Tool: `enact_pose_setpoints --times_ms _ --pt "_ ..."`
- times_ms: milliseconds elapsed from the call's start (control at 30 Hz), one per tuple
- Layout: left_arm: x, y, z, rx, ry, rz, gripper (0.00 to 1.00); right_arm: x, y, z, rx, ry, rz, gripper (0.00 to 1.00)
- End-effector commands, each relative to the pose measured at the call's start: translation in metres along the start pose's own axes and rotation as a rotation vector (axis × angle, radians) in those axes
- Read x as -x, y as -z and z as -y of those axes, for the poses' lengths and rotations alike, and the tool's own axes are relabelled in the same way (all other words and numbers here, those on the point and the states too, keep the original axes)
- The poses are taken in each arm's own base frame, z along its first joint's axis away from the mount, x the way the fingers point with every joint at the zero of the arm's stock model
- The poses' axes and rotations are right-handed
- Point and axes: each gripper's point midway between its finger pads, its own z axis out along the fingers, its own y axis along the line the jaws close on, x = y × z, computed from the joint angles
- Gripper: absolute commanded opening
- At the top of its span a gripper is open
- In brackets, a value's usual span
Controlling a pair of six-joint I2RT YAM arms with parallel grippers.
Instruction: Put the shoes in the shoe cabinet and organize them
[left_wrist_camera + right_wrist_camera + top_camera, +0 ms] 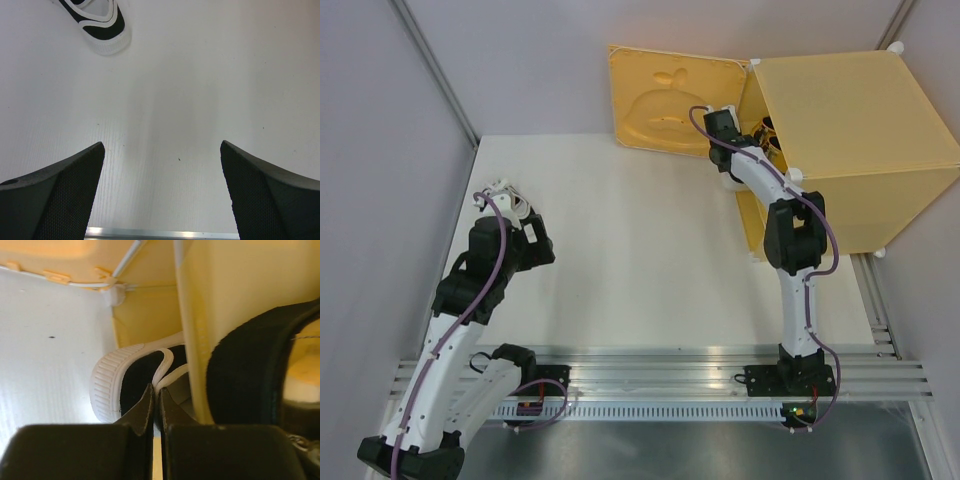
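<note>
The yellow-orange shoe cabinet [850, 150] stands at the far right with its door [670, 100] swung open to the left. My right gripper [156, 390] is at the cabinet's opening, shut on the white rim of a black shoe [112, 382] with a white sole. The shoe's heel sticks out past the cabinet's front edge [192, 330]. To the right is a shiny gold shoe with a black lining, inside the cabinet. My left gripper [162, 144] is open and empty above the table. A second black shoe [102, 25] with a white sole lies just ahead of it.
The white table [640, 260] runs between the arms. Grey walls close in the left and back. An aluminium rail [660, 370] crosses the near edge. The open door leans against the back wall.
</note>
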Motion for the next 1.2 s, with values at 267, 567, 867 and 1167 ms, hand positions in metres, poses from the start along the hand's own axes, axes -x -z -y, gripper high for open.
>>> enact_pose_setpoints --times_ms 267,567,867,1167 --pt "0.015 0.004 0.005 -0.027 -0.017 0.046 0.99 0.004 -0.015 0.044 -0.237 0.166 0.031 0.01" --pt "0.014 0.004 0.006 -0.03 -0.02 0.044 0.99 -0.011 -0.023 0.03 -0.188 0.173 0.001 0.28" --pt "0.014 0.003 0.007 -0.036 -0.017 0.039 0.99 0.004 0.009 0.006 -0.084 0.155 0.063 0.46" --pt "0.013 0.004 0.009 -0.047 -0.01 0.038 0.99 0.02 0.044 -0.034 0.11 0.13 0.157 0.51"
